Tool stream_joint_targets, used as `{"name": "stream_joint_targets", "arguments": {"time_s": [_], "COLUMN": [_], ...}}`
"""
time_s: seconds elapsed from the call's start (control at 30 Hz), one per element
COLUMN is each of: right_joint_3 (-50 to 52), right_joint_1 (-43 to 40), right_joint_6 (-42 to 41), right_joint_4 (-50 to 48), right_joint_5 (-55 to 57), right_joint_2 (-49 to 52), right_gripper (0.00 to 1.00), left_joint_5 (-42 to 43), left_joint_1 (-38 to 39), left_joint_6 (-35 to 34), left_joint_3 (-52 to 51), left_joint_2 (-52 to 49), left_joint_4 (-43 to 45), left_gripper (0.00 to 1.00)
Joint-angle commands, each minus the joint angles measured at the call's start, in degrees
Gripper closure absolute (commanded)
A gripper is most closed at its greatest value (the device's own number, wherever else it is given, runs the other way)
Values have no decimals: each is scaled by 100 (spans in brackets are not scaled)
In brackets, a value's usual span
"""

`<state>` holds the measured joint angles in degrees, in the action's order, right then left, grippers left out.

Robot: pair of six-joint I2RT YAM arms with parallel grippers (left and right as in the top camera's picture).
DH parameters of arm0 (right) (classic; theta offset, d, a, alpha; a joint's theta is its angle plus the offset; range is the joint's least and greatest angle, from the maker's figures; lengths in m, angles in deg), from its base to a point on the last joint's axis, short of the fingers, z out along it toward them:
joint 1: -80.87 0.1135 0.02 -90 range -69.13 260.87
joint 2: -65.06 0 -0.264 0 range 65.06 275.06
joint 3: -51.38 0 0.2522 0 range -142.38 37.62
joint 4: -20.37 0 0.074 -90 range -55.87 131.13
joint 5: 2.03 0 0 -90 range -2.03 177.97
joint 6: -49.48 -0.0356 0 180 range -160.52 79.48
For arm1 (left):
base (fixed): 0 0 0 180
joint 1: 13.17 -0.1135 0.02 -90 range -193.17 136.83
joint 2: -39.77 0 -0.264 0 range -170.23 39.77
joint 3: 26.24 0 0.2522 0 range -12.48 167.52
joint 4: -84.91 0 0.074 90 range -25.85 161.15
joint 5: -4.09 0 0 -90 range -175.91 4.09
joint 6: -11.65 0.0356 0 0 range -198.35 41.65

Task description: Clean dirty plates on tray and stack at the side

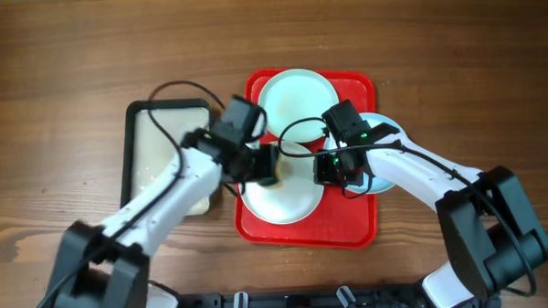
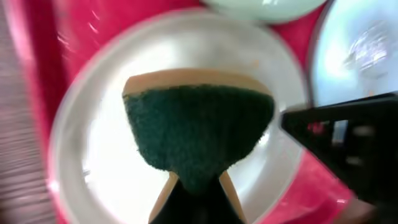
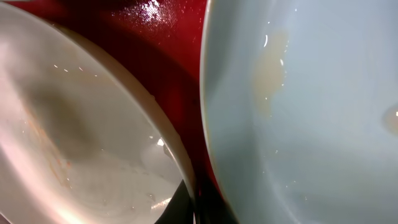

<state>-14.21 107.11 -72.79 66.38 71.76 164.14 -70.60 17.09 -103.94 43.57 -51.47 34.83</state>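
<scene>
The red tray (image 1: pixel 350 226) holds three plates. A white plate (image 1: pixel 280 204) lies at its near side, a pale blue plate (image 1: pixel 295 98) at its far side, and another pale blue plate (image 1: pixel 387 130) at the right, partly under my right arm. My left gripper (image 1: pixel 263 165) is shut on a green sponge (image 2: pixel 199 124) with a tan back, held above the white plate (image 2: pixel 93 143). My right gripper (image 1: pixel 329 170) pinches the white plate's right rim (image 3: pixel 180 168). The pale blue plate (image 3: pixel 311 112) beside it shows yellowish smears.
A black-rimmed tray with a pale inside (image 1: pixel 169 158) sits left of the red tray, partly under my left arm. The bare wooden table (image 1: pixel 70 70) surrounds both trays.
</scene>
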Motion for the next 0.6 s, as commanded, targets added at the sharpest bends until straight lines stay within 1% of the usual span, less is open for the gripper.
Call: {"name": "stream_joint_targets", "arguments": {"time_s": [0.0, 0.07, 0.13, 0.2, 0.27, 0.3, 0.37, 0.43, 0.53, 0.57], "right_joint_3": [31, 31, 31, 31, 31, 31, 31, 31, 31, 31], "right_joint_1": [-72, -72, -72, -72, -72, -72, -72, -72, -72, -72], "right_joint_6": [-72, -72, -74, -72, -72, -72, -72, -70, -74, -74], "right_joint_4": [-15, -13, -2, 11, 9, 13, 9, 13, 15, 15], "right_joint_5": [450, 437, 435, 437, 437, 437, 437, 435, 437, 435], "right_joint_2": [120, 120, 120, 120, 120, 120, 120, 120, 120, 120], "right_gripper": [96, 96, 96, 96, 96, 96, 96, 96, 96, 96], "left_joint_5": [-164, -138, -98, -903, -1773, -1860, -1241, -553, 446, 691], "left_joint_1": [227, 254, 136, -175, -455, -584, -660, -516, -101, 85], "left_joint_6": [-61, -63, -63, -105, -105, -103, -35, -37, -92, -289], "left_joint_3": [-243, -236, -76, 227, 240, 240, 240, 240, 240, 240], "left_joint_2": [-710, -1189, -1311, -1276, -1279, -1281, -1281, -1281, -1309, -1357], "left_joint_4": [391, 531, 282, -505, -852, -872, -540, -197, 236, 437], "left_gripper": [96, 96, 96, 96, 96, 96, 96, 96, 96, 96]}}
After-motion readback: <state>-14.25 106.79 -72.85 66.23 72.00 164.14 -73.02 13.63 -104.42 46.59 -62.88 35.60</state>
